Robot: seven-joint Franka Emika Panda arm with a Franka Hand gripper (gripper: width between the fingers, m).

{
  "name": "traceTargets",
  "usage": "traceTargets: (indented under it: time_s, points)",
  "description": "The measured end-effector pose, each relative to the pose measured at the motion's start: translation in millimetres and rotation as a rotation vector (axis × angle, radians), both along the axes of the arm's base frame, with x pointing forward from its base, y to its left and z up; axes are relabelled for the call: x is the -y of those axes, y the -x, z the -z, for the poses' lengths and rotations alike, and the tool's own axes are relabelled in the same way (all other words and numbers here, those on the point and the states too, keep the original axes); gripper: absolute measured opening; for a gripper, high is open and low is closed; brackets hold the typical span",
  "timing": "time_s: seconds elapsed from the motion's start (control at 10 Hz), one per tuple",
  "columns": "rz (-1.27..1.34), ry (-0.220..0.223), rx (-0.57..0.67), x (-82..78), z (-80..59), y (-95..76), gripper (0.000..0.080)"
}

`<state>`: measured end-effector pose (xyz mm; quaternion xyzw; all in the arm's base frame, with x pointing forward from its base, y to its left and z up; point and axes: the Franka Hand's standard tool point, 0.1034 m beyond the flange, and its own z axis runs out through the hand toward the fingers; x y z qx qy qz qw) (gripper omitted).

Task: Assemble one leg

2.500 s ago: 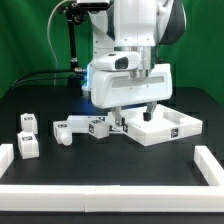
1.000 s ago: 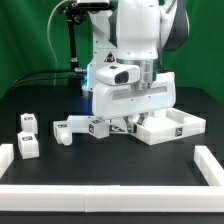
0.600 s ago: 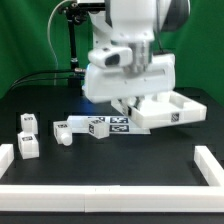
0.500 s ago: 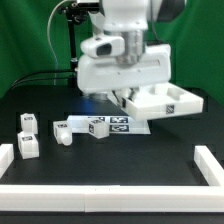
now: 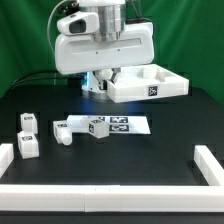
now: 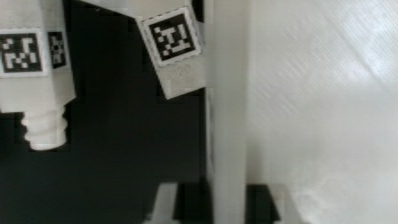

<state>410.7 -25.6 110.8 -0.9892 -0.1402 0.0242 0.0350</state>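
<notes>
My gripper (image 5: 110,79) is shut on the wall of the large white rimmed tabletop (image 5: 150,82) and holds it tilted in the air, well above the table. In the wrist view the tabletop's wall (image 6: 222,110) runs between my fingers (image 6: 178,205), with the gripper (image 6: 221,205) closed around it. Several white tagged legs lie on the black table below: one leg (image 5: 68,131) with its stubby end toward the exterior camera, one (image 5: 97,127) beside it, and two (image 5: 28,122) (image 5: 28,146) further left. Two legs show in the wrist view.
The marker board (image 5: 128,123) lies flat on the table under the lifted tabletop. A white border wall (image 5: 110,190) runs along the table's near edge, with ends at both sides. A green curtain stands behind.
The arm has risen and swung toward the exterior view's left, lifting the tabletop off the table. The legs and the marker board have not moved.
</notes>
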Motion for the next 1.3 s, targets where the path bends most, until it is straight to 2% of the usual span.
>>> traceTargets:
  time_s: [0.2, 0.3, 0.5, 0.6, 1.1, 1.2, 1.3]
  points:
    - [0.001, 0.002, -0.003, 0.4, 1.7, -0.8, 0.0054]
    - [0.053, 0.036, -0.022, 3.4, 1.0, -12.1, 0.0054]
    - [0.107, 0.036, -0.09, 12.9, -16.8, -64.4, 0.0054]
    - [0.127, 0.034, -0.123, 21.5, -26.6, -75.1, 0.0054]
    - [0.179, 0.048, -0.136, 19.9, -21.0, -73.0, 0.0054]
    - [0.186, 0.064, -0.133, 15.4, -13.4, -76.2, 0.0054]
    - [0.177, 0.07, -0.131, 12.5, -8.5, -90.3, 0.0054]
